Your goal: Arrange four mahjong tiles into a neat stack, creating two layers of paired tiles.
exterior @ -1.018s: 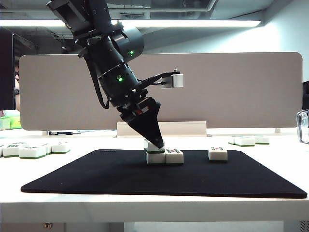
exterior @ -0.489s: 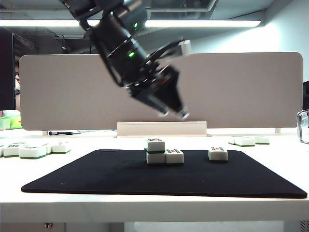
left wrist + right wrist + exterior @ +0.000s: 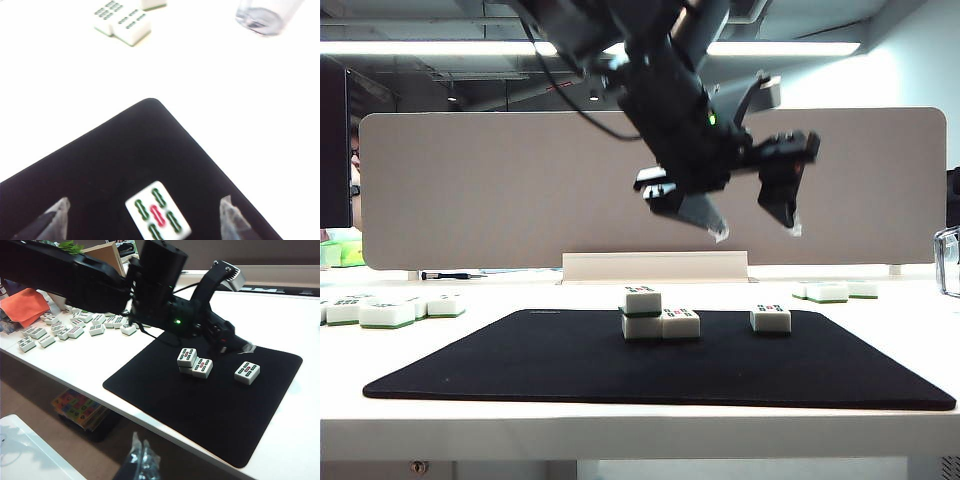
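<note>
We see the left gripper raised above the black mat, jaws spread wide and empty, over the lone tile. The partial stack sits mid-mat: 2 tiles side by side, 1 tile on the left one. The right gripper hangs well off the table; its fingers look pressed together, holding nothing.

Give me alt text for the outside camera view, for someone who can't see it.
The left gripper hangs open in the air above a black mat, over a lone tile beside a small pile. The pile has two tiles side by side and a third tile on the left one. Spare tiles lie on the white table.
</note>
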Controlling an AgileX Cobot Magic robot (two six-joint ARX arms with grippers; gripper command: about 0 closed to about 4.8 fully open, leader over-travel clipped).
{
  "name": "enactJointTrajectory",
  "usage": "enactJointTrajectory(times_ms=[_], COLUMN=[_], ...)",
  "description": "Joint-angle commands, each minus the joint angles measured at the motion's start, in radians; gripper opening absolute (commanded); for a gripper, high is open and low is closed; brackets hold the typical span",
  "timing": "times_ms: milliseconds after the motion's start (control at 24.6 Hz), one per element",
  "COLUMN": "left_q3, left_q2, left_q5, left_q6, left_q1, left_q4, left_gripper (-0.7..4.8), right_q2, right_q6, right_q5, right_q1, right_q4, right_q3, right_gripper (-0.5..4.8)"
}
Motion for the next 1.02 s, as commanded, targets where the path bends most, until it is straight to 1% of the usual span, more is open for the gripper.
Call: enactJointTrajectory(times_ms=[41,204,244,326,489,529,652,1018], left_q3=[0.003,0.003,0.003,0.003,0.003,0.003,0.003,0.003], left_q2=[0.04,0.085,0.093,0.11,0.134,0.141,0.155,0.162], left_q5=[-0.031,-0.029,-0.03,-0.03,-0.029,-0.029,-0.029,-0.01], left_q6=[-0.092,-0.187,-0.187,-0.211,-0.295,-0.298,-0.297,-0.297], left_q1=[-0.001,-0.001,-0.001,-0.002,-0.002,-0.002,-0.008,-0.008], left_q4=[0.054,0.061,0.061,0.061,0.061,0.062,0.072,0.093], left_gripper=[3.94,3.94,3.94,3.93,3.93,3.89,3.33,3.33], right_q2=[-0.012,-0.012,-0.012,-0.012,-0.012,-0.012,-0.012,-0.012], right_q6=[-0.003,-0.003,-0.003,-0.003,-0.003,-0.003,-0.003,-0.003], right_q5=[0.001,0.002,0.001,0.001,0.001,0.001,0.001,0.001], right_q1=[0.0,0.0,0.0,0.0,0.0,0.0,0.0,0.0], right_q4=[0.008,0.008,0.008,0.008,0.008,0.008,0.008,0.008], right_q3=[0.004,0.004,0.004,0.004,0.004,0.004,0.004,0.004], right_gripper=[-0.01,-0.01,-0.01,-0.01,-0.01,-0.01,-0.01,-0.01])
